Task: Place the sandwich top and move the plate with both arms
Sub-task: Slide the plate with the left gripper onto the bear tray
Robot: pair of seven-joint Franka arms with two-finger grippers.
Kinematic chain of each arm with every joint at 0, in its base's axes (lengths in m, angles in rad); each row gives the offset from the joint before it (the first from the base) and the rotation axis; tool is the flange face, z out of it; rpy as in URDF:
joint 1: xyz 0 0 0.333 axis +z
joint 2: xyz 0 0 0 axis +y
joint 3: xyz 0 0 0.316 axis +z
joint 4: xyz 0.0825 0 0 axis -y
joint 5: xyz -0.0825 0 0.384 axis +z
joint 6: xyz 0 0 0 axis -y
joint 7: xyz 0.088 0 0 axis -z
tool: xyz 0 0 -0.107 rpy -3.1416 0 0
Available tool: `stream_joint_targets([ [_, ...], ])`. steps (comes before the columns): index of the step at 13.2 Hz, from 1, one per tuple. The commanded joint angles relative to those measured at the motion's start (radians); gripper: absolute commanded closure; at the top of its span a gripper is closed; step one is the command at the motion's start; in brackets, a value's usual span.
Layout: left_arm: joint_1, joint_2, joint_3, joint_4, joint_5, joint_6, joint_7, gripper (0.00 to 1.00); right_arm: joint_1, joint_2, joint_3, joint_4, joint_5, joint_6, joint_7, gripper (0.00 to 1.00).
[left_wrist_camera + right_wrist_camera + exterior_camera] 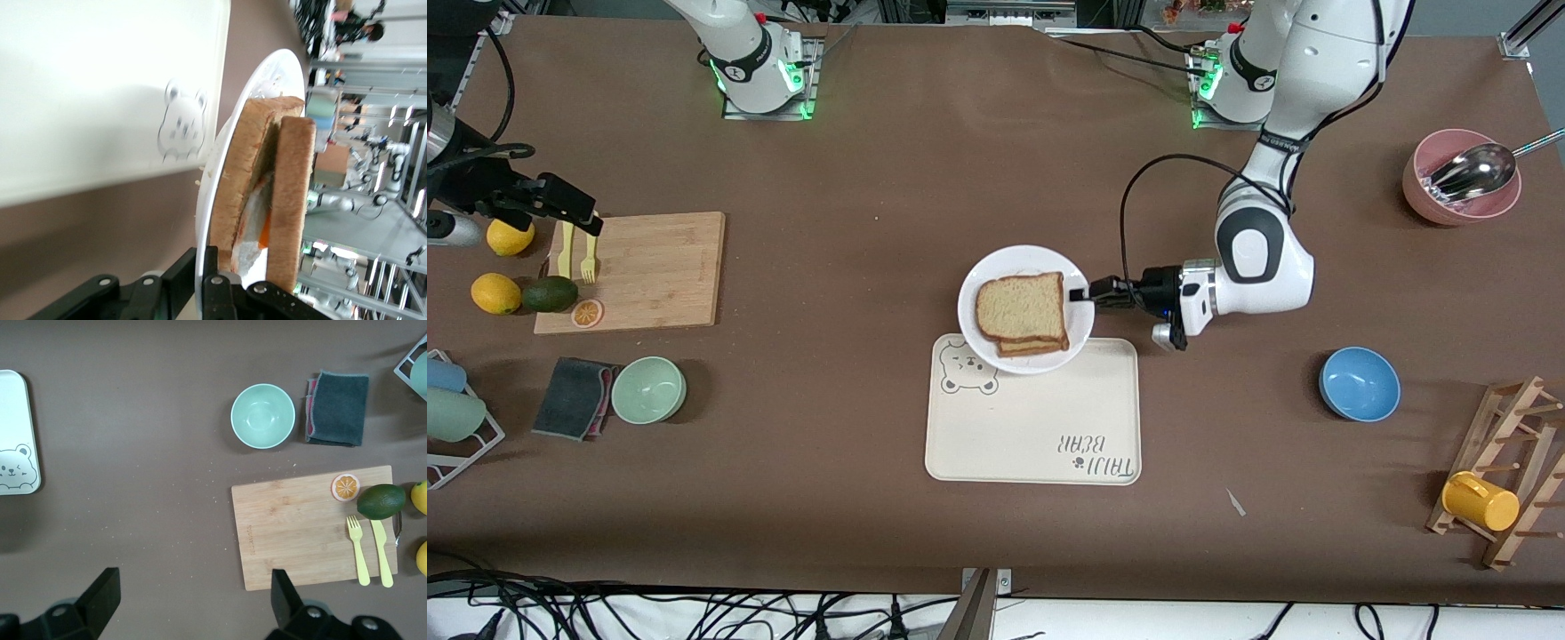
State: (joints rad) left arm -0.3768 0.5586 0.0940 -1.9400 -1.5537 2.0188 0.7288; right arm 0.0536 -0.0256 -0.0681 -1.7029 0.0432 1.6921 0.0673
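The white plate (996, 267) is held in the air above mid-table, its edge overlapping the rim of the cream bear-print tray (1032, 427). On it lies a sandwich with the tan speckled sandwich top (1021, 307) uppermost. My left gripper (1083, 293) is shut on the plate's rim at the side toward the left arm's end. In the left wrist view its jaws (208, 257) pinch the plate's thin edge (220, 173), with the sandwich top (293, 200) just past them. My right gripper (574, 209) hangs open over the edge of the wooden board; in its wrist view (193, 580) nothing is between the fingers.
The wooden board (640, 271) carries a yellow fork, a yellow knife and an orange slice, with an avocado and lemons beside it. A green bowl (648, 389) and a grey cloth lie nearer the camera. A blue bowl (1359, 383), pink bowl with spoon (1458, 188), and rack with yellow mug (1480, 500) stand toward the left arm's end.
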Motion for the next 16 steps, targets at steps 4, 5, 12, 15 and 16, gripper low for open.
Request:
stream_joint_targets([
  [4,-0.008,0.219,0.046,0.297,-0.086,0.09,-0.107,1.0,0.003,0.009,0.001,0.02,0.018,-0.008,-0.004,0.0],
  [5,-0.013,0.242,0.046,0.323,-0.085,0.1,-0.127,1.0,0.006,0.012,0.004,0.02,0.012,-0.002,-0.004,0.0],
  [12,-0.013,0.303,0.047,0.331,-0.092,0.15,-0.1,1.0,0.0,0.032,-0.001,0.04,0.015,0.001,-0.001,0.0],
  [15,-0.017,0.296,0.044,0.32,-0.1,0.191,-0.117,0.94,0.002,0.062,-0.001,0.1,0.012,-0.014,-0.012,0.0],
  [16,-0.019,0.29,0.043,0.316,-0.095,0.204,-0.117,0.83,0.0,0.062,-0.001,0.101,0.008,-0.014,-0.012,0.0],
])
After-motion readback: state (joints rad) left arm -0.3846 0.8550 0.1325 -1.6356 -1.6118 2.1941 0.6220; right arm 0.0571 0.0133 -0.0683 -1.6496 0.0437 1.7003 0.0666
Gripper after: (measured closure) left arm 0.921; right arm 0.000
